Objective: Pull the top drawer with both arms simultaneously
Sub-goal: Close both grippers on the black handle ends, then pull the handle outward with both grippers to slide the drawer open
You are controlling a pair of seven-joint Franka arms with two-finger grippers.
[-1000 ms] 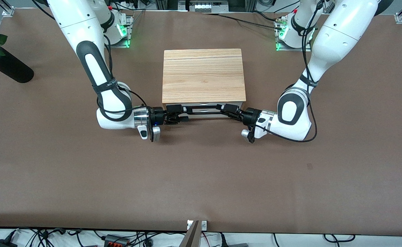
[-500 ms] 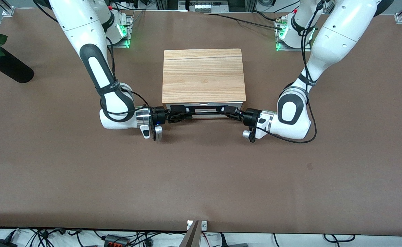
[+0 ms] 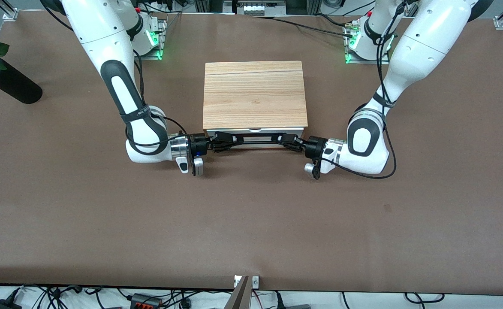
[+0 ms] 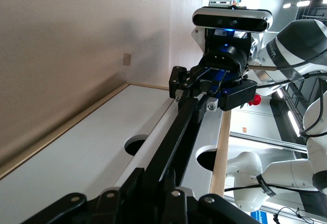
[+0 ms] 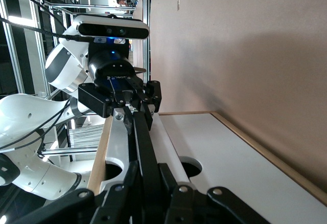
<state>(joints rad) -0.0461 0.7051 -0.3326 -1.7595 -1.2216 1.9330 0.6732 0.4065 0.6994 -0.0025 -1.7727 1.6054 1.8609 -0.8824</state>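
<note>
The light-wood box [image 3: 254, 94] stands mid-table. Its top drawer [image 3: 277, 130] shows a white front under the lid's edge, and I cannot tell whether it has come out at all. The thin black bar handle [image 3: 254, 138] runs across the front. My right gripper [image 3: 224, 140] is shut on the handle's end toward the right arm. My left gripper [image 3: 287, 139] is shut on the other end. In the left wrist view my left gripper [image 4: 161, 180] clamps the handle [image 4: 176, 127], with the right gripper [image 4: 204, 88] farther along. In the right wrist view my right gripper [image 5: 148, 183] clamps the handle [image 5: 143, 137].
The lower white-fronted drawer [image 4: 87, 152] sits under the handle, next to the brown table [image 3: 251, 214]. A black vase with a red rose [image 3: 7, 81] lies at the table's edge toward the right arm's end. Cables hang along the table's near edge.
Both grippers stood open around the handle's ends a second ago and have now shut on it. Both wrists stayed almost in place.
</note>
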